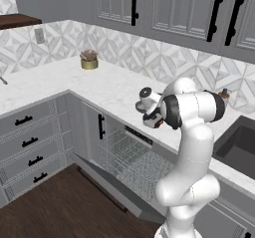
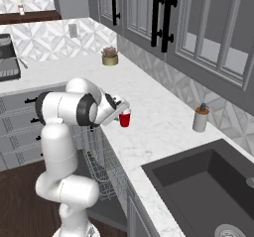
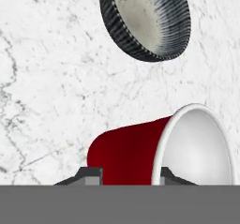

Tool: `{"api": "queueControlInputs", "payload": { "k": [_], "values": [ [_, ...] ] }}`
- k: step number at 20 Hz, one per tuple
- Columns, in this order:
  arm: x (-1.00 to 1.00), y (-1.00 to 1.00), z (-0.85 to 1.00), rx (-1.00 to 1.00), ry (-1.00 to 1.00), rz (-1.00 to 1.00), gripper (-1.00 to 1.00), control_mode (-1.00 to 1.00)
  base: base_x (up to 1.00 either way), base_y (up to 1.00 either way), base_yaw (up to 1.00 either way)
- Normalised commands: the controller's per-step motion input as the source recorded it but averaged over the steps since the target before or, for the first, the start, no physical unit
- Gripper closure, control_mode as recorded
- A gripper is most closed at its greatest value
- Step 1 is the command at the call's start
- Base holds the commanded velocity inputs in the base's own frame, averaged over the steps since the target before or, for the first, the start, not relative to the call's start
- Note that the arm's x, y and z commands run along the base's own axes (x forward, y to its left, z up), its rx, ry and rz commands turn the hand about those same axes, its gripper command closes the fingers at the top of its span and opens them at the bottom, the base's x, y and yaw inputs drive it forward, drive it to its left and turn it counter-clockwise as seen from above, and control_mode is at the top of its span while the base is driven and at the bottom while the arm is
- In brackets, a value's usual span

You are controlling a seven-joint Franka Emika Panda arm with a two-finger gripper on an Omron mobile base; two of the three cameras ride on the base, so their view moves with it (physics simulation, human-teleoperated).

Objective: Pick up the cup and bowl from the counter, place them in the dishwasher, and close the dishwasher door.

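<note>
In the hand view the grey band cuts off the cup's (image 3: 131,148) lower side and most of both fingertips (image 3: 89,175), so contact cannot be confirmed. In the left base view the arm hides the cup. The sink (image 2: 198,181) runs off the right base view's bottom edge.

Between the pincer (image 3: 125,175) tips, the cup (image 3: 129,148) looks smooth matt red plastic. Beyond it, the bowl (image 3: 145,19) is ribbed, speckled; the counter (image 3: 47,78) veined marble.

Domestic kitchen, rendered: long white marble-look counter (image 1: 109,85), grey panelled wall cabinets w/ black handles (image 2: 163,18), dark undermount sink (image 2: 208,186), open under-counter dishwasher w/ wire racks (image 1: 127,157), patterned tile backsplash (image 1: 149,53).
</note>
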Motion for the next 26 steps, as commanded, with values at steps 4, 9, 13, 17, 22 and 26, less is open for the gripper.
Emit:
{"api": "queueControlInputs", "payload": {
  "k": [4,9,13,17,22,26],
  "values": [
    [-0.43,0.13,0.19,0.01,0.0,0.0,1.0,-1.0,0.0,0.0,0.0],
    [-1.0,0.83,0.21,0.06,0.05,0.0,1.0,-1.0,0.0,0.0,0.0],
    [-1.0,1.0,-0.14,0.0,0.07,0.0,1.0,-1.0,0.0,0.0,0.0],
    [-0.29,1.0,-0.88,-0.02,0.21,0.09,1.0,-1.0,0.0,0.0,0.0],
    [0.08,0.66,-0.88,-0.18,0.11,0.16,1.0,-1.0,0.0,0.0,0.0],
    [0.41,0.21,-0.92,-0.3,0.03,0.21,1.0,-1.0,0.0,0.0,0.0]
  ]
}}
